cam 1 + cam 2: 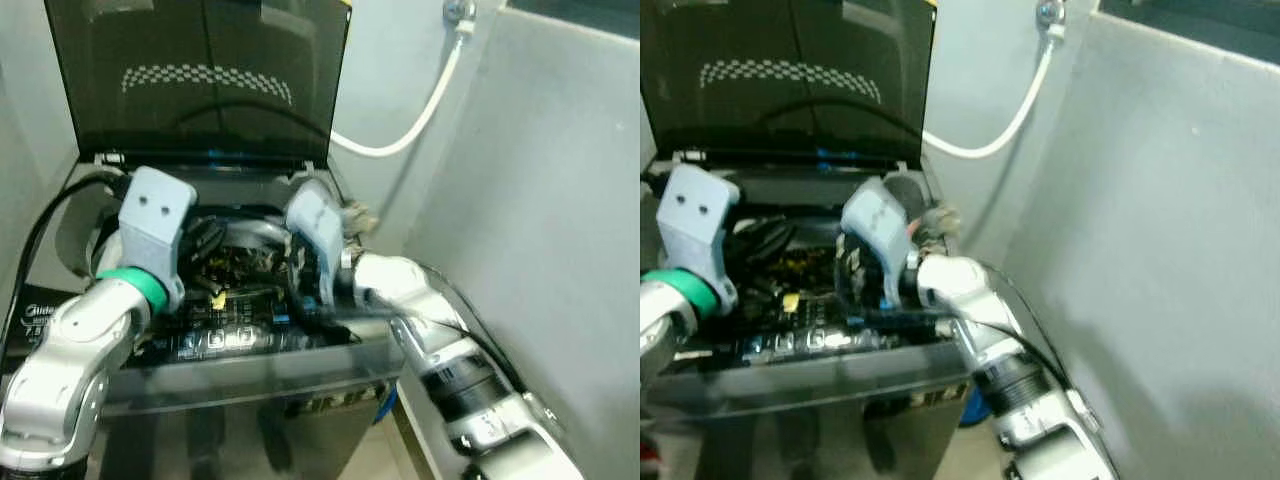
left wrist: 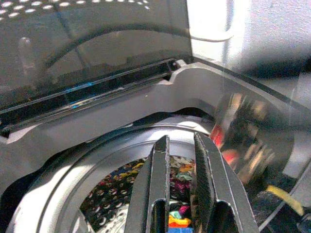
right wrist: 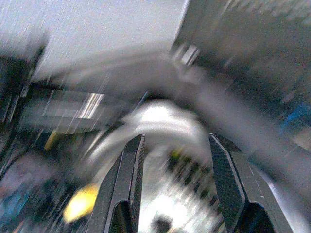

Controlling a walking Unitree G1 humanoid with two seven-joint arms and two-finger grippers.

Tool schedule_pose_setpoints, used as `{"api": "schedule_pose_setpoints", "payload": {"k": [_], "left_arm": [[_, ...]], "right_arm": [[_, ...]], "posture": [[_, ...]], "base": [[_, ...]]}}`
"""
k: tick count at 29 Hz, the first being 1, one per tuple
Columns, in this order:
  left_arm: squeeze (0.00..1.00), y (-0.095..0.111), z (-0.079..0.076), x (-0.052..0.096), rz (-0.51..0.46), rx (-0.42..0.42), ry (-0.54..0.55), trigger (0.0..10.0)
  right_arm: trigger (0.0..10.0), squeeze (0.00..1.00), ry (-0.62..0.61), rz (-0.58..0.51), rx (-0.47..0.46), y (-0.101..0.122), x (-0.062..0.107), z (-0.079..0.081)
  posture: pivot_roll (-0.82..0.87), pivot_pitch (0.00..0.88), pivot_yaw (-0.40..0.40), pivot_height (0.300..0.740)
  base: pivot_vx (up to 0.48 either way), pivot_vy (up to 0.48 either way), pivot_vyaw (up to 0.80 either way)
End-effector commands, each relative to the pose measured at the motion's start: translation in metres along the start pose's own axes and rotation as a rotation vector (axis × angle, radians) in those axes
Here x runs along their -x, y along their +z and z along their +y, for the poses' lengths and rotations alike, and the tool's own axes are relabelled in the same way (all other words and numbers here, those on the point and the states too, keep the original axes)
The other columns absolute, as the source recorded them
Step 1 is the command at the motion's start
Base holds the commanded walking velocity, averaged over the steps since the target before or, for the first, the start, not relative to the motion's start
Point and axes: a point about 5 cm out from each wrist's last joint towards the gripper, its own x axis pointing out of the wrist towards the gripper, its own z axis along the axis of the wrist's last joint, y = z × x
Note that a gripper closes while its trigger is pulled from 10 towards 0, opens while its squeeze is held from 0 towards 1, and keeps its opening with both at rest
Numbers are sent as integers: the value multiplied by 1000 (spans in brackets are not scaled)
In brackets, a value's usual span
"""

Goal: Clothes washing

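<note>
A top-loading washing machine [image 1: 250, 372] stands in front of me with its dark lid [image 1: 200, 80] raised. Inside the steel drum [image 2: 73, 179] lies colourful patterned clothing [image 2: 116, 187]. Both my arms reach over the drum opening. My left gripper [image 2: 181, 141] hovers above the drum, its fingers close together with nothing between them. My right gripper [image 3: 177, 145] is over the right side of the opening with its fingers spread and empty; that wrist view is blurred by motion.
A white hose [image 1: 420, 110] runs from a tap down behind the machine. A grey wall panel [image 1: 540, 220] stands close on the right. The control strip [image 1: 215, 340] runs along the machine's front edge under my arms.
</note>
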Motion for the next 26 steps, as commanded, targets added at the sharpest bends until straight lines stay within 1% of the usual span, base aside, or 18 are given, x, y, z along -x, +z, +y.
{"api": "schedule_pose_setpoints", "payload": {"k": [1,2,3,5,6,8,9,10,13,14,15,17,18,19,20,21,23,26], "left_arm": [[0,2,3,0,-21,3,40,10000],[0,2,3,0,-21,3,40,10000],[0,3,5,-1,-31,8,60,10000],[0,3,5,-1,-31,8,60,10000],[0,3,7,-2,-40,14,81,10000],[0,3,7,-2,-40,14,81,10000],[0,4,9,-4,-43,17,93,10000],[0,4,9,-4,-43,17,93,10000],[0,3,11,-7,-45,16,114,10000],[0,3,11,-7,-45,16,114,10000],[0,4,12,-8,-48,15,128,10000],[0,4,12,-8,-48,15,128,10000],[0,6,12,-11,-63,18,149,10000],[0,6,12,-11,-63,18,149,10000],[0,2,11,-16,-55,43,184,10000],[0,2,11,-16,-55,43,184,10000],[0,-7,3,-24,-32,35,220,10000],[0,-7,3,-24,-32,35,220,10000]], "right_arm": [[10000,0,-374,-181,-118,25,16,-52],[10000,0,-374,-181,-118,25,16,-52],[10000,0,-514,-241,-167,34,25,-72],[10000,0,-514,-241,-167,34,25,-72],[10000,0,-619,-265,-181,37,38,-87],[10000,0,-619,-265,-181,37,38,-87],[10000,0,-669,-270,-175,36,47,-95],[10000,0,-669,-270,-175,36,47,-95],[10000,0,-750,-270,-123,34,60,-101],[10000,0,-750,-270,-123,34,60,-101],[10000,0,-773,-264,-76,34,64,-102],[10000,0,-773,-264,-76,34,64,-102],[10000,0,-775,-237,-17,29,68,-99],[10000,0,-775,-237,-17,29,68,-99],[10000,0,-754,-191,-31,13,74,-92],[10000,0,-754,-191,-31,13,74,-92],[10000,0,-762,-137,-143,-21,85,-78],[10000,0,-762,-137,-143,-21,85,-78]], "posture": [[68,23,-62,740],[68,23,-62,740],[68,23,-62,740],[68,23,-62,740],[57,26,-55,740],[57,26,-55,740],[55,26,-54,740],[55,26,-54,740],[49,25,-50,740],[49,25,-50,740],[49,25,-50,740],[49,25,-50,740],[43,15,-55,740],[43,15,-55,740],[41,5,-59,740],[41,5,-59,740],[25,0,-53,740],[25,0,-53,740]], "base": [[0,0,0],[0,0,0],[0,0,0],[0,0,0],[0,0,0],[0,0,0],[0,0,0],[0,0,0],[0,0,0],[0,0,0],[0,0,0],[0,0,0],[0,0,0],[0,0,0],[0,0,0],[0,0,0],[0,0,0],[0,0,0]]}}
